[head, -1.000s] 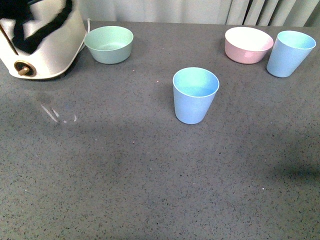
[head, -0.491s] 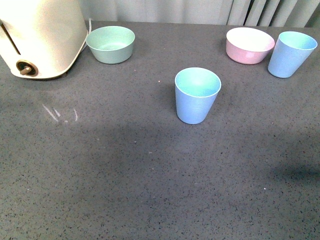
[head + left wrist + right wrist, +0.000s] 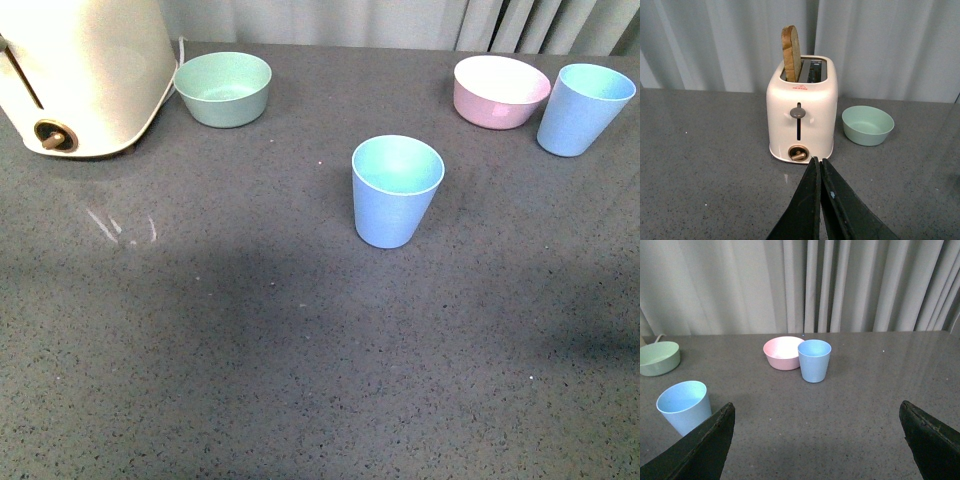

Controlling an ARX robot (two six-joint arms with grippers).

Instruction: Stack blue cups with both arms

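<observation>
The left gripper [image 3: 818, 163], a black two-finger pincer, is clenched. Its fingers [image 3: 807, 200] lie flat against each other with no gap, and nothing is held between them. It hangs above the dark grey speckled tabletop [image 3: 300, 360] and points at the cream plastic two-slot toaster [image 3: 801, 120]. The right gripper [image 3: 816, 409] is released. Its black fingers [image 3: 705, 447] stand wide apart, and they hold and touch nothing. Neither arm appears in the front view.

The near light blue matte plastic cup [image 3: 396, 200] stands upright near the centre of the tabletop. Its mouth faces up, its inside is pale aqua and empty, and it is well apart from every other item.

The toaster occupies the far left. A brown slice of bread [image 3: 791, 54] stands upright in one slot. The mint-green round bowl [image 3: 222, 88] sits just right of the toaster.

At the far right sits the pink round bowl [image 3: 500, 90]. The far light blue matte plastic cup [image 3: 582, 108] stands upright just right of it. Whether they touch cannot be determined. A pale grey pleated curtain [image 3: 840, 285] hangs behind the far edge.
</observation>
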